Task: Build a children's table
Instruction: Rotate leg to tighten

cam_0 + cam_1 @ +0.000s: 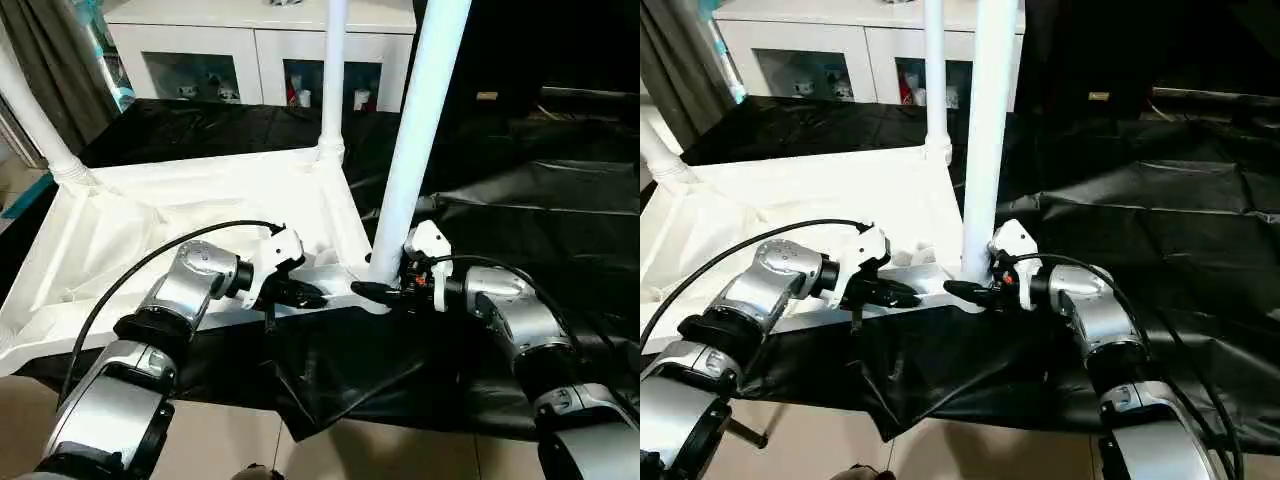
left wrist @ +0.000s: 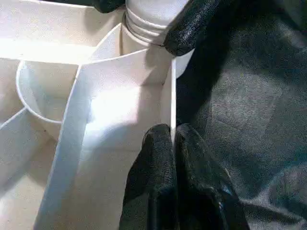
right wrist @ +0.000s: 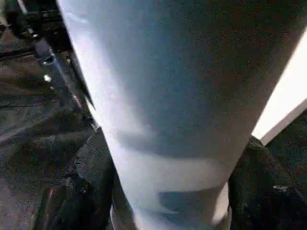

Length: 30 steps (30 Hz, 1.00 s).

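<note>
Three white legs are standing up from the children's table (image 1: 180, 215), which is lying upside down on black sheeting (image 1: 520, 200) with its ribbed underside facing up at me. I am seeing the nearest leg (image 1: 415, 130) rising from the near right corner socket, a second leg (image 1: 333, 70) at the far right corner, and a third leg (image 1: 30, 110) at the far left corner.

My right pincer (image 1: 372, 291) is sitting at the base of the nearest leg, its black fingers (image 3: 81, 182) spread to either side of the tube in the right wrist view. Whether the pads are actually pressing on the leg I cannot tell from here; they are looking close against it.

My left pincer (image 1: 312, 297) is lying low over the table's near edge, just beside that same corner. Its fingers (image 2: 158, 172) are drawn together in the left wrist view, with the thin white rim wall (image 2: 171, 103) running up from right at their tips; it may be nipped between them.

Behind the sheeting, a white glass-door cabinet (image 1: 260, 50) is standing with small items on its shelves.
</note>
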{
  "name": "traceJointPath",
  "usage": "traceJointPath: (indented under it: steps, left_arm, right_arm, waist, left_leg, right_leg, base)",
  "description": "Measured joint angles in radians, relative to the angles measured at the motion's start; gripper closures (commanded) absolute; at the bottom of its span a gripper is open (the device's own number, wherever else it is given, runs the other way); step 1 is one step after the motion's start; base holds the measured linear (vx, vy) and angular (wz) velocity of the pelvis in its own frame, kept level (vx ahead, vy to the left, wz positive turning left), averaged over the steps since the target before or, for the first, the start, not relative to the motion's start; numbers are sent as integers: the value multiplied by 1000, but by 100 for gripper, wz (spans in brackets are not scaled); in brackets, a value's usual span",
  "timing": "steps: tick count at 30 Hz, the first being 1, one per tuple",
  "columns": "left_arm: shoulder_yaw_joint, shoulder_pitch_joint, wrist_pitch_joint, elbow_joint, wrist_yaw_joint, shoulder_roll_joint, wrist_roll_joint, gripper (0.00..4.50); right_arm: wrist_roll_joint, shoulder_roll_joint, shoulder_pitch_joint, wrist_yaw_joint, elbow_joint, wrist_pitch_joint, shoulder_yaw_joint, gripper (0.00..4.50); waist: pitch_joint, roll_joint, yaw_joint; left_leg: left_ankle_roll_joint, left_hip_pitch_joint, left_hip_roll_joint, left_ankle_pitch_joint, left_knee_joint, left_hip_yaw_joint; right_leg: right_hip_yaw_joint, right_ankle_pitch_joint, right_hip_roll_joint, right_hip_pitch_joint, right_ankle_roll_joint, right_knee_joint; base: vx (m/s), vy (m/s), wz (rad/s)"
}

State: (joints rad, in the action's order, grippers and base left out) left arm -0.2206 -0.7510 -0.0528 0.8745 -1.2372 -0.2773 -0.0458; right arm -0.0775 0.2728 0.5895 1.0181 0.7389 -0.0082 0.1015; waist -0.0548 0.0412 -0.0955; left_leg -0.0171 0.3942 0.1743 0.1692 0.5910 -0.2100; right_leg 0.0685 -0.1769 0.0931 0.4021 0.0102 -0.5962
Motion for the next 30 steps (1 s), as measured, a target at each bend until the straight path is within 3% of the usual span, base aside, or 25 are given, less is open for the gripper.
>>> traceJointPath:
  steps: [8, 14, 16, 19, 21, 25, 30]
  left_arm:
    - [28, -46, -13, 86, 308, 132, -28, 450]
    - [48, -69, -44, 124, 445, 199, -38, 450]
    - [50, -70, -49, 124, 450, 202, -38, 450]
    - [52, -70, -48, 124, 449, 201, -38, 450]
    - [50, -70, -39, 124, 439, 195, -38, 450]
    - [50, -63, -15, 119, 376, 162, -36, 450]
    - [45, -42, 7, 85, 258, 110, -29, 450]
  right_arm:
    - [19, -117, 47, -456, 114, 7, -111, 183]
    - [41, -184, 106, -711, 198, 7, -145, 183]
    - [40, -188, 114, -717, 209, 4, -151, 113]
    - [27, -194, 113, -692, 210, 1, -168, 107]
    - [27, -191, 113, -669, 210, -2, -172, 68]
    - [25, -163, 105, -530, 198, -5, -156, 63]
    - [6, -82, 50, -303, 112, -1, -99, 63]
  waist:
    - [0, -1, 10]
    - [1, 2, 12]
    - [2, 2, 13]
    - [2, 2, 13]
    - [2, 2, 16]
    - [1, 2, 22]
    - [1, 2, 14]
  left_leg:
    - [0, -5, -2, 0, 0, 0]
    - [0, -8, -2, 0, -1, 0]
    - [0, -8, -2, 0, -1, 0]
    - [0, -8, -2, 0, -1, 0]
    - [0, -8, -2, 0, -1, 0]
    - [0, -7, -2, 0, -3, 0]
    - [0, -6, -1, 0, -4, 0]
  right_leg:
    - [-2, -1, 1, -5, -2, 2]
    - [-3, -2, 1, -6, -4, 3]
    - [-3, -2, 1, -7, -4, 3]
    - [-3, -2, 1, -7, -4, 3]
    - [-3, -2, 1, -6, -3, 3]
    - [-2, -1, 1, -5, -3, 2]
    - [0, 3, 0, -3, 2, 0]
  base:
    - [0, 0, 0]
    - [0, 0, 0]
    - [0, 0, 0]
    - [0, 0, 0]
    - [0, 0, 0]
    - [0, 0, 0]
    - [0, 0, 0]
